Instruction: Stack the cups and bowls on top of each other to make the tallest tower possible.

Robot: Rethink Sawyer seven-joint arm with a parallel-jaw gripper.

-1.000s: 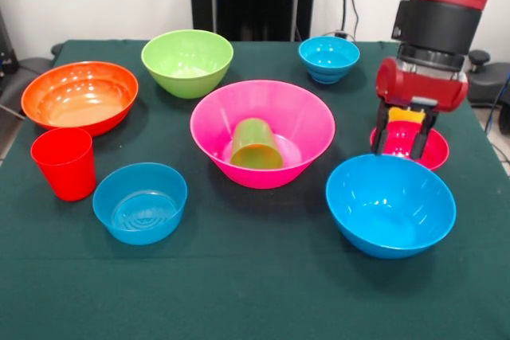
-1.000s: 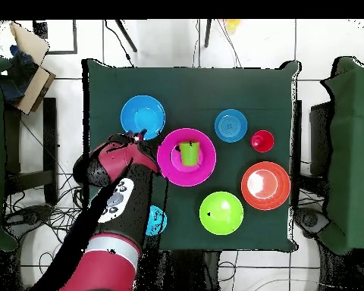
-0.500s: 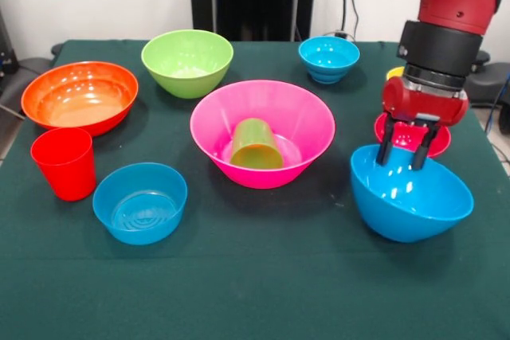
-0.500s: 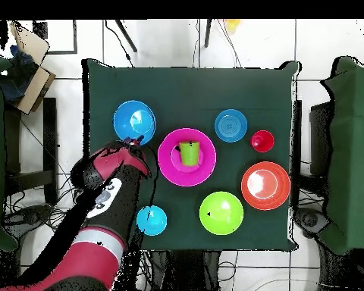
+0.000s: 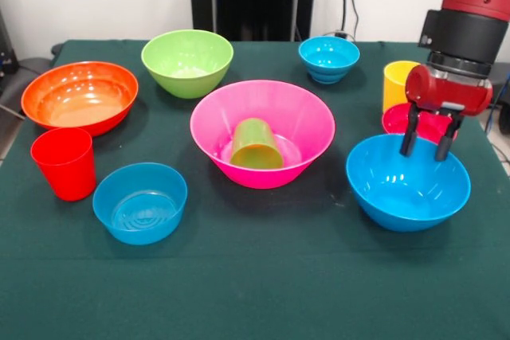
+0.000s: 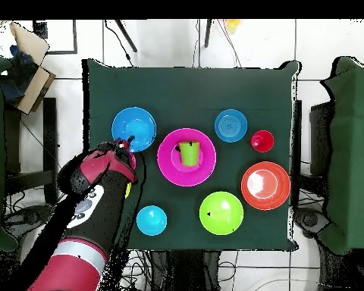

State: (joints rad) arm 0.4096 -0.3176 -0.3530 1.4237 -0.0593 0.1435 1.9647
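Gripper fingers hang spread, holding nothing, tips at the far rim of the large blue bowl, which sits upright on the green cloth; the pink bowl, judged the tower base, lies well to the picture's left with a green cup tipped inside; all pieces are glossy, round, smooth plastic.

The red and black arm is reaching up from the bottom left toward the large blue bowl, while the pink bowl is sitting mid-table with the green cup lying inside it — other bowls scattered around.
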